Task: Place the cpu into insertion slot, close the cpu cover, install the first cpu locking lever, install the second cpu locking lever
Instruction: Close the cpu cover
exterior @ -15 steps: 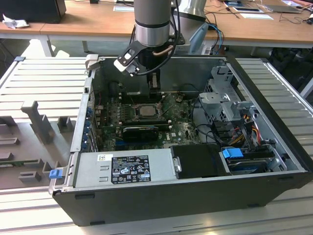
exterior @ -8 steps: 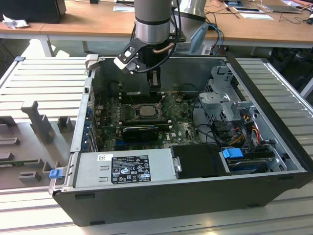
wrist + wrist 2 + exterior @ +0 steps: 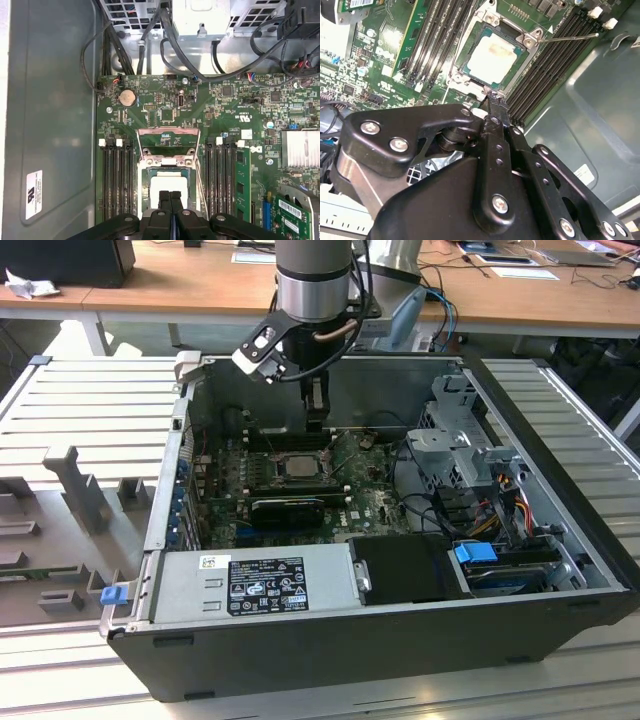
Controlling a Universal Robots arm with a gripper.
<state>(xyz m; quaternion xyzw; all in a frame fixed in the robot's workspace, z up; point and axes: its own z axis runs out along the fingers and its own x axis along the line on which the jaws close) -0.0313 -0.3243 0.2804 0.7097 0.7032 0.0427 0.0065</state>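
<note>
The cpu (image 3: 490,57) lies flat in its socket on the green motherboard, its pale silvery top showing. It also shows in the first wrist view, cpu (image 3: 169,182), and in the exterior view, cpu (image 3: 297,466). The cpu cover (image 3: 169,131), a thin metal frame, stands swung up and open at the socket's far edge. Thin wire levers (image 3: 198,155) run along the socket's sides, and one lever (image 3: 570,36) sticks out free. My gripper (image 3: 492,96) hangs just above the socket's edge with its black fingers (image 3: 164,200) pressed together, shut, with nothing between them.
Black memory slots (image 3: 117,180) flank the socket on both sides. The grey case wall (image 3: 50,125) is close by. Cables (image 3: 175,45) and a drive cage (image 3: 470,445) sit at the case's far end, and a power supply (image 3: 260,580) sits at the front.
</note>
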